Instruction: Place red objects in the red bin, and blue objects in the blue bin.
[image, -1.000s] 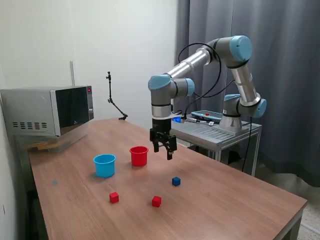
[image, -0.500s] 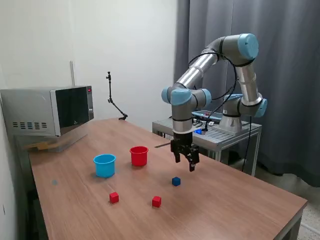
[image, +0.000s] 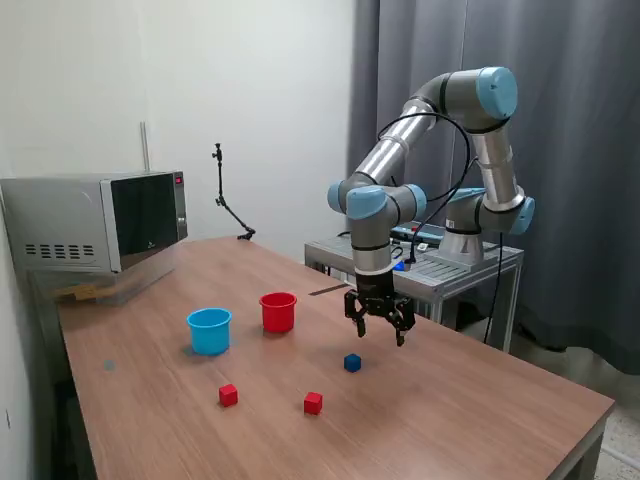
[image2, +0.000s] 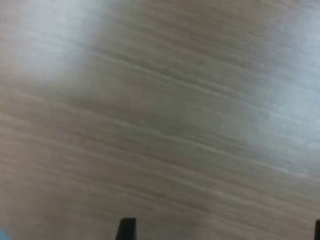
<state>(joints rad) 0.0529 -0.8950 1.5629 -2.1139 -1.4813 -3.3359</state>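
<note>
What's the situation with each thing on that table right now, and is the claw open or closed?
gripper: open, empty, hanging above the table.
blue cube: loose on the table, below the gripper.
red cubes: loose on the table, apart.
red bin: upright; contents not visible.
blue bin: upright; contents not visible.
microwave: door shut.

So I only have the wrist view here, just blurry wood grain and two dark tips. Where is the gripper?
Observer: The gripper hangs open above the table, close to one blue cube.
Operator: Holding anything?
Observer: No, nothing sits between its fingers.
Operator: What's left to sort?
Observer: Two red cubes lie on the table too, outside the red bin and blue bin.
</note>
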